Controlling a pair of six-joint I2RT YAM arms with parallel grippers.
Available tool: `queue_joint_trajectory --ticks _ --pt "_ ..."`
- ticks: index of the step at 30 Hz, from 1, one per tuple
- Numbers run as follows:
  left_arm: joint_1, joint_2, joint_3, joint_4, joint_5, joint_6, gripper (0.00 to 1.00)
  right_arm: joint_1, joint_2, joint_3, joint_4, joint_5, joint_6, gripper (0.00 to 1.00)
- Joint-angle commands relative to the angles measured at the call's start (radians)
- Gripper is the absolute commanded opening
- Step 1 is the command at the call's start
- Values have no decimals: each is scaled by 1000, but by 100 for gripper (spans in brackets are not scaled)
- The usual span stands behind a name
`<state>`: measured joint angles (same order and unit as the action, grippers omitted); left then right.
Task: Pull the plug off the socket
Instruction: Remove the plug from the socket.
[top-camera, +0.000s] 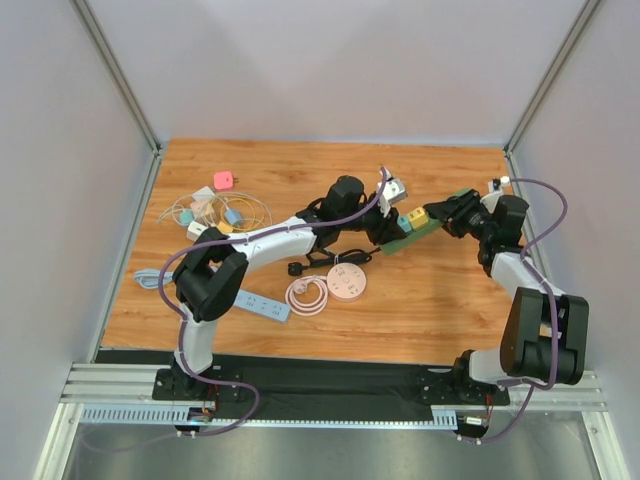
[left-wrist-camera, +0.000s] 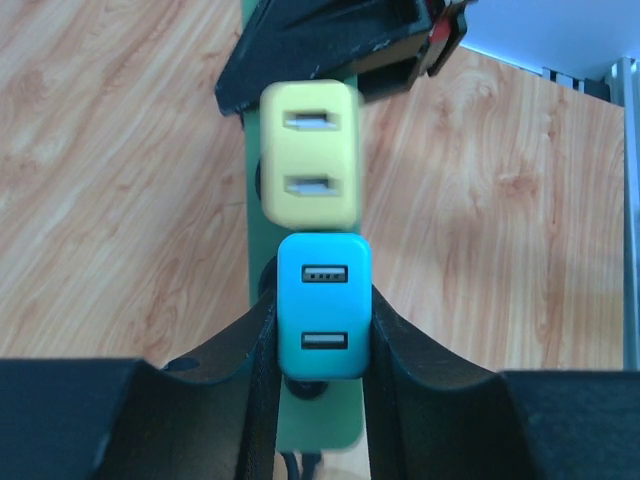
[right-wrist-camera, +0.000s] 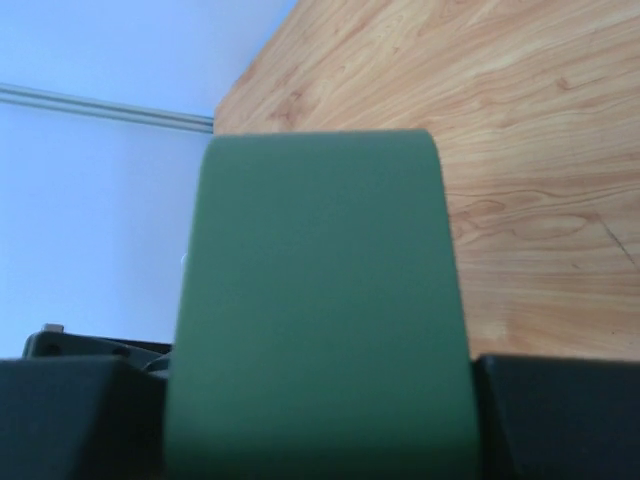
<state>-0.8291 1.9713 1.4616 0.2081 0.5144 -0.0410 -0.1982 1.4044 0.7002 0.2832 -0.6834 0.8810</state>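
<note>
Wood-grain tabletop (top-camera: 420, 310) between pale walls lies below the raised green power strip (top-camera: 432, 224) at centre-right, with a blue USB plug (left-wrist-camera: 322, 320) and a yellow plug (left-wrist-camera: 311, 155) seated side by side in it. Both plugs look like light, rigid, smooth plastic blocks, so flat side faces are probably the best hold, with a straight pull away from the strip's face. The left gripper (left-wrist-camera: 322, 335) reaches in stretched high above the table and pinches the blue plug's sides, fingers (left-wrist-camera: 255, 385) pressed against it. The right gripper (top-camera: 452, 212), arm bent inward, clamps the strip's far end as the anchor.
</note>
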Motion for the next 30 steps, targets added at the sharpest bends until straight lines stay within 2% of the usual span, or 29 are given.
queue_joint_trajectory --ticks 1,3,11,18,25,30 --pt "-11 -42 68 175 53 -40 0 -12 -18 -13 51 10 -22 18" --pt "-13 -26 77 166 56 -45 0 -18 -41 -21 65 13 -22 0" --pt "-13 -15 100 136 32 -51 0 -49 -182 -68 56 142 -83 0" --pt "8 -83 54 99 38 23 0 -73 -179 -68 68 90 -63 0" --pt "96 -247 -151 113 32 21 0 -89 -177 -68 80 50 -70 0" --pt "185 -423 -317 47 6 39 0 -102 -191 -68 85 31 -68 0"
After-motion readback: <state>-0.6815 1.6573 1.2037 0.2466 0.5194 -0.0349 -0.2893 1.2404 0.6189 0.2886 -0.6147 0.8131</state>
